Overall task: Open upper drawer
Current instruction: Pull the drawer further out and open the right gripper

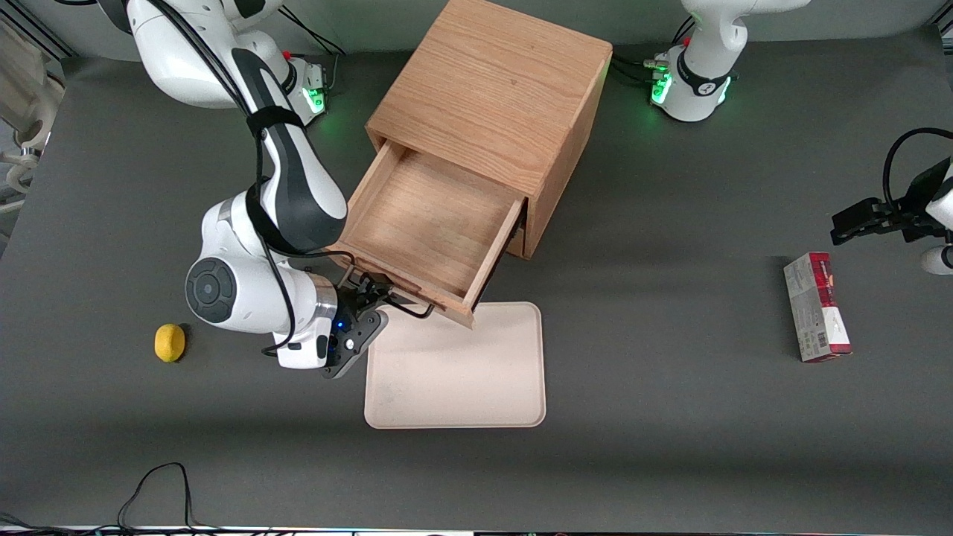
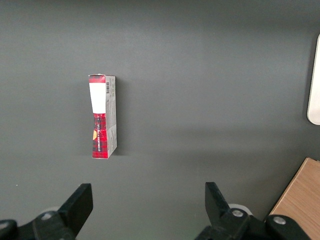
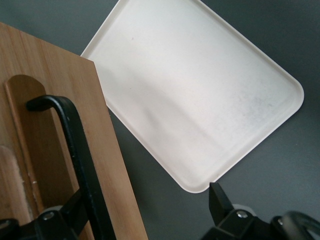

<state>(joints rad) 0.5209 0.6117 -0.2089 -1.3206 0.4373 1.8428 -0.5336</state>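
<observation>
The upper drawer [image 1: 432, 223] of the oak cabinet [image 1: 491, 97] stands pulled far out, its light-wood box bare inside. Its thin black wire handle [image 1: 408, 307] is on the front panel, nearest the front camera. My right gripper [image 1: 370, 298] is at the handle's end toward the working arm, just in front of the drawer front. In the right wrist view the handle bar [image 3: 75, 145] runs down the drawer front [image 3: 110, 165] close to one finger [image 3: 75, 207]. The other finger [image 3: 218, 200] is far apart over the table, so the gripper [image 3: 147, 205] is open and grips nothing.
A cream tray [image 1: 454, 402] lies on the table right under the drawer's front edge and shows in the right wrist view [image 3: 200, 90]. A yellow lemon [image 1: 170, 342] lies beside the working arm. A red and grey box [image 1: 817, 307] lies toward the parked arm's end.
</observation>
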